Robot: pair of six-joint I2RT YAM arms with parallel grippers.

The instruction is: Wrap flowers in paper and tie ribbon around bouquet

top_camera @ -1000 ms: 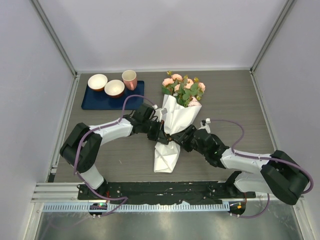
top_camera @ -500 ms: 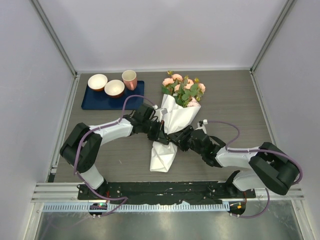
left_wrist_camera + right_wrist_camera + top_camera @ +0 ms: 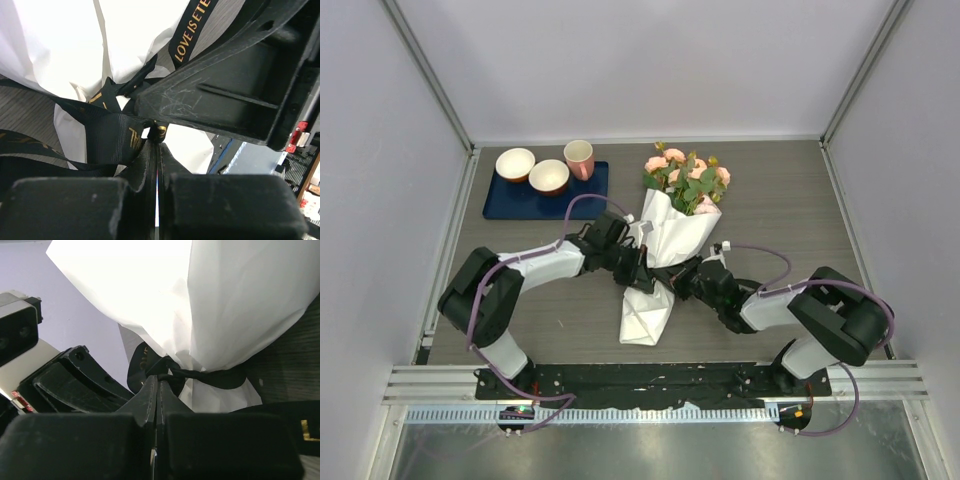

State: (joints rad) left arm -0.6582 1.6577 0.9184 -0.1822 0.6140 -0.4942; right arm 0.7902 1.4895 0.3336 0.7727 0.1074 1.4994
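Top external view gives me both arms stretched low and forward over the counter (image 3: 790, 200), forearms angled inward so their wrists meet at the waist of the bouquet (image 3: 672, 228). The bouquet lies tilted on the counter, flowers (image 3: 687, 175) toward the far edge and the folded tail of the paper (image 3: 648, 312) pointing back at the bases.

The left pincer (image 3: 636, 266) comes in from the left side of the cone. On its wrist camera I see the fingers pressed together with only a hairline between them, nipping the black ribbon (image 3: 107, 136) right at the tips, with gold lettering running off across the white paper.

The right pincer (image 3: 677, 279) comes in from the opposite side. Its wrist view shows the fingers closed flat against each other, tips gripping the ribbon where it is cinched around the narrow neck of the paper.
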